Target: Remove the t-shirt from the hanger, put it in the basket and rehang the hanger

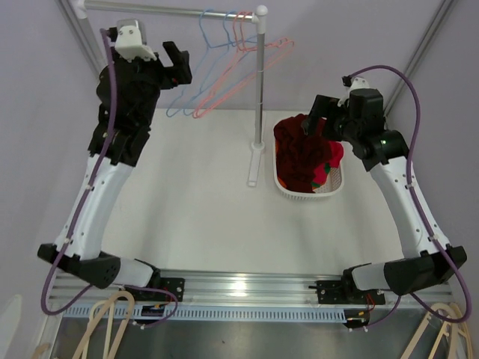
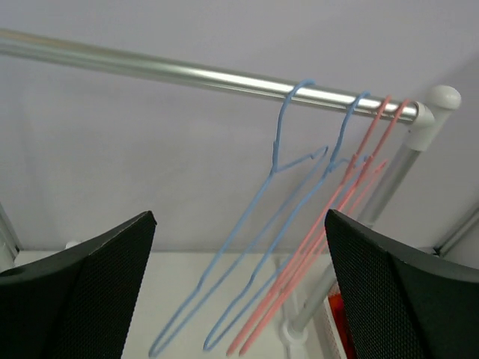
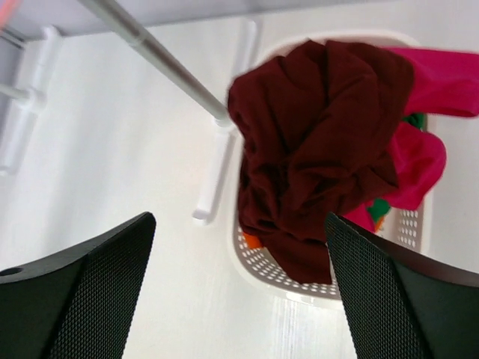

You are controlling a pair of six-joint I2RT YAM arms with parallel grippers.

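Crumpled maroon t-shirt (image 1: 299, 153) is lying heaped in a white perforated basket (image 1: 310, 193) at the right of the white table (image 1: 202, 209), off any hanger and spilling over the basket's rim on the side facing the rack. It is resting on top of a bright pink garment (image 1: 333, 153), and the right wrist view is also showing a scrap of green cloth (image 3: 378, 209) tucked beneath it.

The right gripper (image 1: 314, 116) is hovering just above the basket with its jaws spread wide and nothing between them; its two black fingers (image 3: 97, 284) are framing the shirt from above without touching it.

Across the table, the left gripper (image 1: 176, 63) is hanging raised near the silver rail (image 1: 172, 10) of the clothes rack, its jaws likewise standing wide apart and gripping nothing. The left wrist view is looking between its fingers (image 2: 389, 292) at the hangers, which are clear of both.

Two blue wire hangers (image 2: 258, 202) and two pink wire hangers (image 2: 378, 127) are dangling bare from the rail, bunched toward the end where it is joining the upright post (image 1: 260, 90). The post's foot is standing just beside the basket.
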